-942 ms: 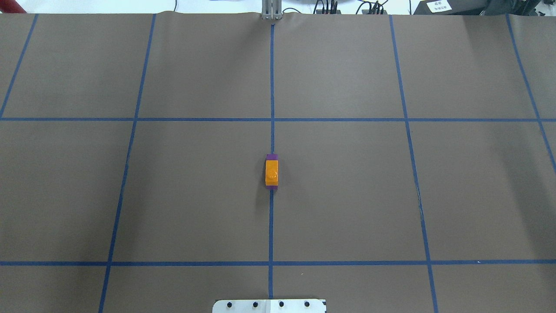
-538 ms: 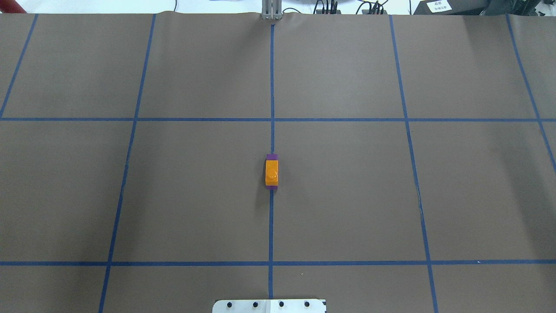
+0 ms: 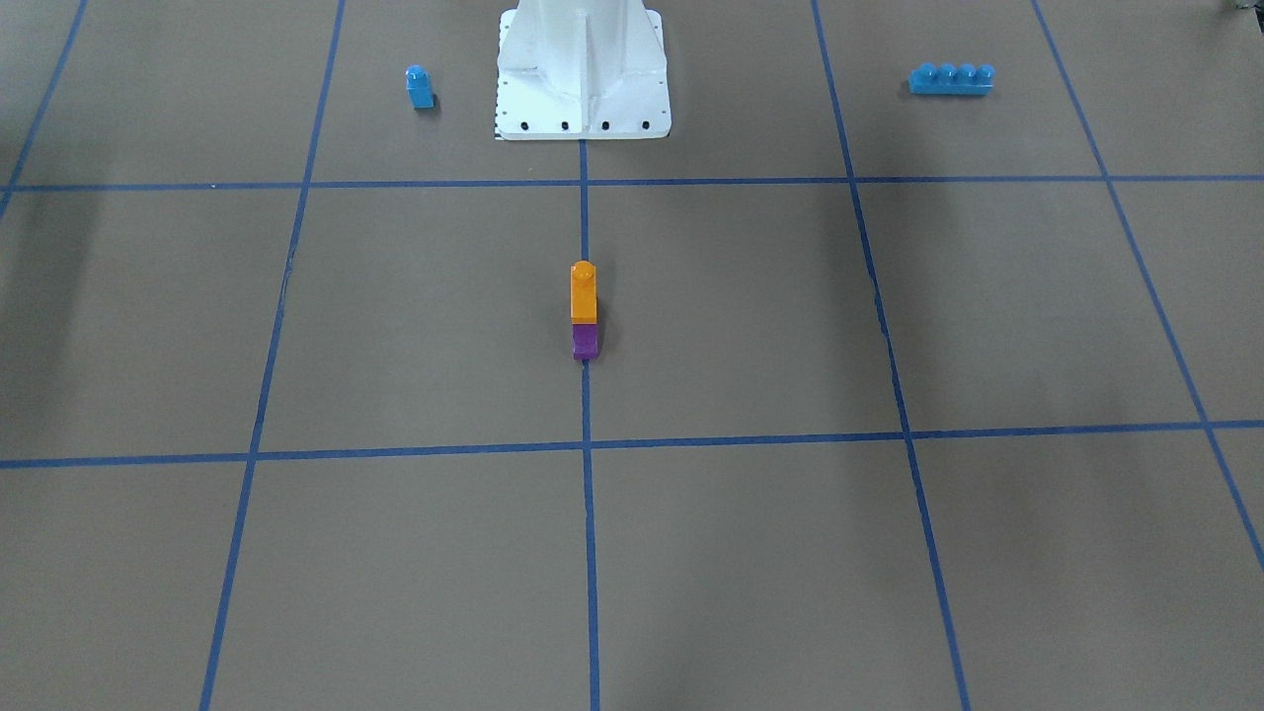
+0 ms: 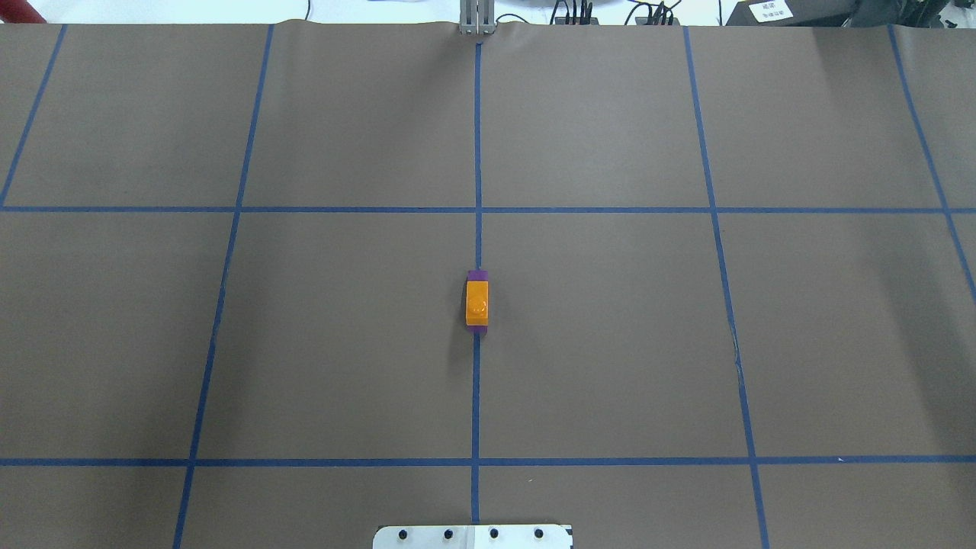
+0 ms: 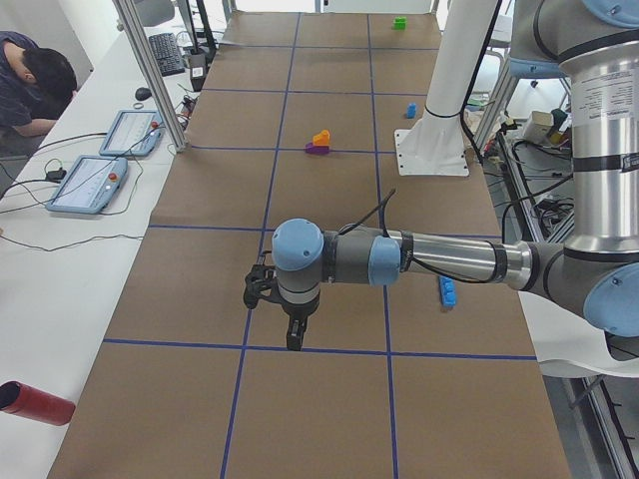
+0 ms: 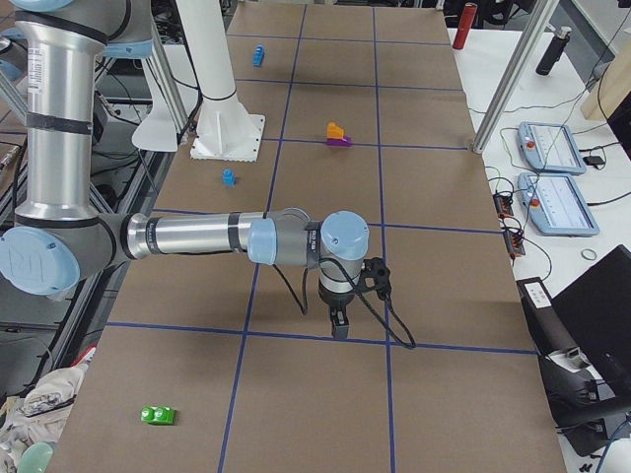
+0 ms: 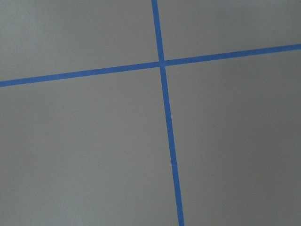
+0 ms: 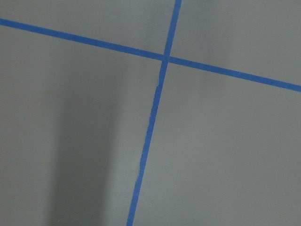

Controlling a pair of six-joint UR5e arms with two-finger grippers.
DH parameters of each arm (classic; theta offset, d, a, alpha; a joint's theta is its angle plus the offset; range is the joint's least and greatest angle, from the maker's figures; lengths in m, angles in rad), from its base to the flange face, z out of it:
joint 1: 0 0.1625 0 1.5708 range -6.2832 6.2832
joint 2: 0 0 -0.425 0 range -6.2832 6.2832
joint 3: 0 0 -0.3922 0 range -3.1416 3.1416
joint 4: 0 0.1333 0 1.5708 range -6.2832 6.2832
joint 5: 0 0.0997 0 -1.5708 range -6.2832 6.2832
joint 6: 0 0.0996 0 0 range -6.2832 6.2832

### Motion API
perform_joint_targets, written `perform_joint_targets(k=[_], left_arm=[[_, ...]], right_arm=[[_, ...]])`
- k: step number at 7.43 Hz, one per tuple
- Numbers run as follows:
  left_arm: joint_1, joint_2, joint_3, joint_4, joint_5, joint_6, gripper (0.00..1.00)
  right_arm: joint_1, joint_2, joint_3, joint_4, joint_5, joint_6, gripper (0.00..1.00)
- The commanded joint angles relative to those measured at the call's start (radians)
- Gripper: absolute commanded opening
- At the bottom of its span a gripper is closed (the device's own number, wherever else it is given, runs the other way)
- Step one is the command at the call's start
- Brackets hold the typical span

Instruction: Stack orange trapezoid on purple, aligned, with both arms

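You see nothing has moved in the last second: the orange trapezoid point(image 4: 476, 303) sits on the purple point(image 3: 585, 342) mid-table, the left gripper point(image 5: 294, 342) and right gripper point(image 6: 339, 330) hang far off, open or shut I cannot tell, so the job looks done.

A wide table point(image 4: 610, 343) covered in matt brown paper is divided into large squares by blue tape lines point(image 4: 476, 396). A small glossy purple plastic block point(image 3: 585, 342) stands on the centre line, midway between two cross lines. A white metal pedestal point(image 3: 583, 69) is bolted down at the robot's edge, astride the same line. A small blue single-stud plastic block point(image 3: 420, 87) stands near the pedestal on the robot's right. A long blue four-stud plastic brick point(image 3: 951, 79) lies well apart on its left. A small green plastic block point(image 6: 158, 415) lies near the table's right end.
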Motion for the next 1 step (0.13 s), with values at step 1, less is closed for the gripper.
perform_joint_targets(k=[1], left_arm=[[0.000, -0.002, -0.003, 0.000, 0.000, -0.001, 1.00]], right_arm=[[0.000, 0.000, -0.001, 0.001, 0.007, 0.001, 1.00]])
